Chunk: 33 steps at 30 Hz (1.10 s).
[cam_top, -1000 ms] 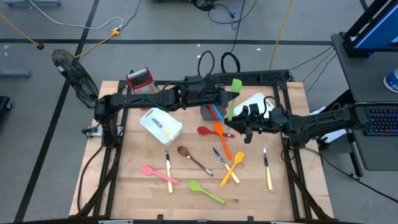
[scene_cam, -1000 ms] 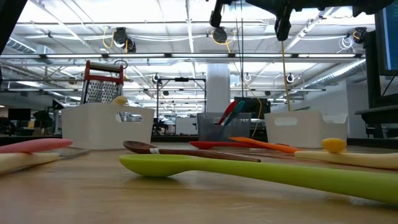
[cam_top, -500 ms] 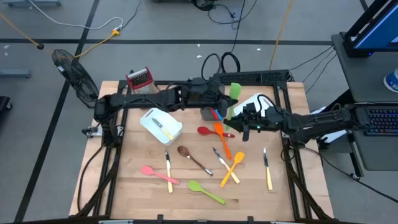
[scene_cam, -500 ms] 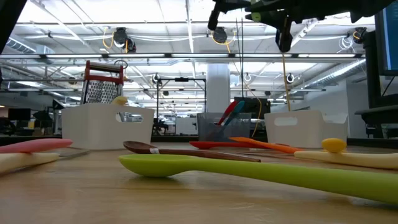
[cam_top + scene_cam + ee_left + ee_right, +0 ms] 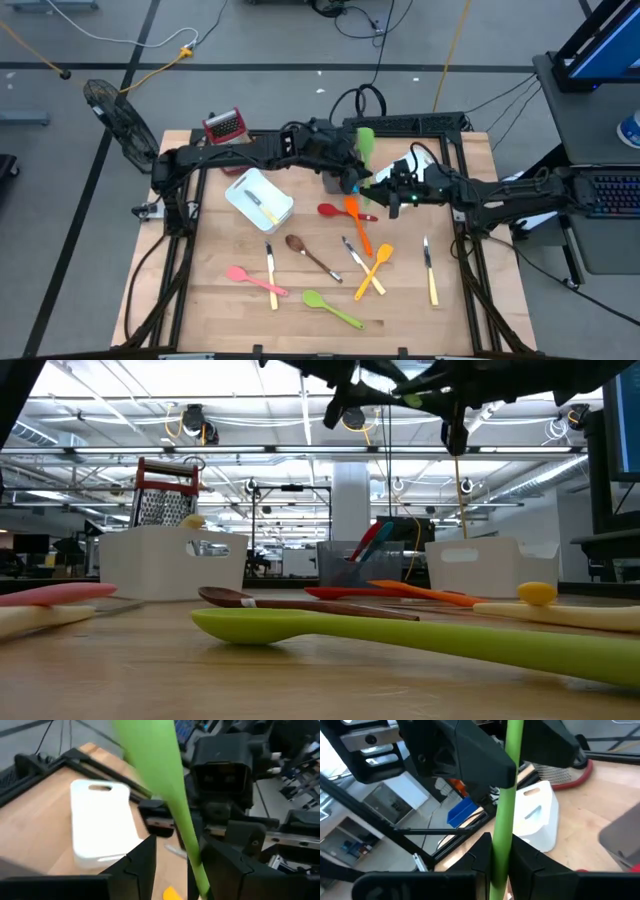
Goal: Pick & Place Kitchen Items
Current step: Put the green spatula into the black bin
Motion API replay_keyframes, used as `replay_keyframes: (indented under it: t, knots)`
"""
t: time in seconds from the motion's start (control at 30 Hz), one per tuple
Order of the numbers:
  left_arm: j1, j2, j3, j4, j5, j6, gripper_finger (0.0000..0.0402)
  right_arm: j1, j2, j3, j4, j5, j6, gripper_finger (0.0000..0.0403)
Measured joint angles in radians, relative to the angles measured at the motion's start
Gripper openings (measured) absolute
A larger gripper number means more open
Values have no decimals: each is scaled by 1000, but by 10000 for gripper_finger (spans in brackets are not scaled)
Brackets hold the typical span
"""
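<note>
With the green spatula (image 5: 506,805) pinched between the right gripper (image 5: 500,857) fingers, the left gripper (image 5: 172,857), fingers parted around the handle, should withdraw clear without nudging it.

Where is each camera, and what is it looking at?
High view: above the table, looking straight down; both arms meet at the green spatula.
Low view: at tabletop height, facing the room; arms overhead.
Left wrist view: behind the left gripper, facing the white bin.
Right wrist view: behind the right gripper, clamped on the spatula handle.
Both wrist views share the spatula.
</note>
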Motion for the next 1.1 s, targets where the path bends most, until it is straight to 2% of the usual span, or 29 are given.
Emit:
replay_keyframes:
  t: [0.37,0.67,0.73,1.1]
  knots:
    - [73,-21,-2,-102,22,27,154,-91,-2,2,-106,-38,23,28]
    - [101,-77,-1,-299,-108,76,154,-202,-3,4,-77,-91,102,28]
    - [104,-88,-5,-362,-136,99,154,-233,11,4,-49,-122,148,28]
    - [106,-132,-3,-371,-175,343,154,-336,212,3,192,-358,617,28]
